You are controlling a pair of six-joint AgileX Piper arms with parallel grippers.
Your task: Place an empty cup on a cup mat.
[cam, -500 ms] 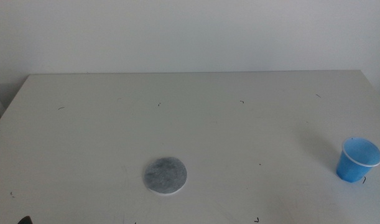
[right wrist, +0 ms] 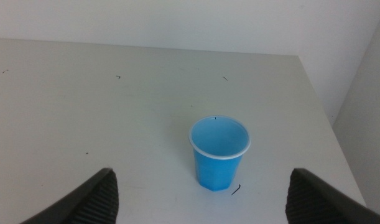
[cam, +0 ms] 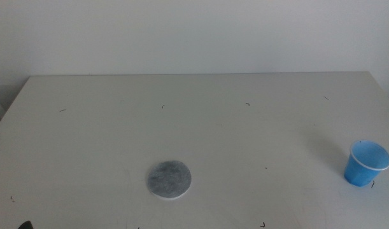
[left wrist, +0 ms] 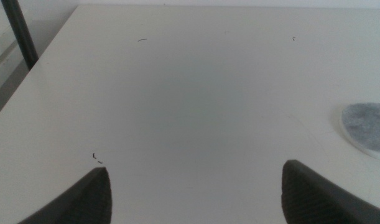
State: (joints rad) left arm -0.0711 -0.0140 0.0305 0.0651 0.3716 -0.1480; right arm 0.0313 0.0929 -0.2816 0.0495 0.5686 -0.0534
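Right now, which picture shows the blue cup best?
The right wrist view: the cup stands upright, whole and close, ahead of the open right gripper. The middle view shows it small near the table's right edge. The left wrist view misses it.

table (cam: 200, 127): pale grey-white, few small dark scuffs | wall (cam: 194, 35): plain white, rose behind far edge | dark upright bar (left wrist: 18, 31): stood beyond table's left edge
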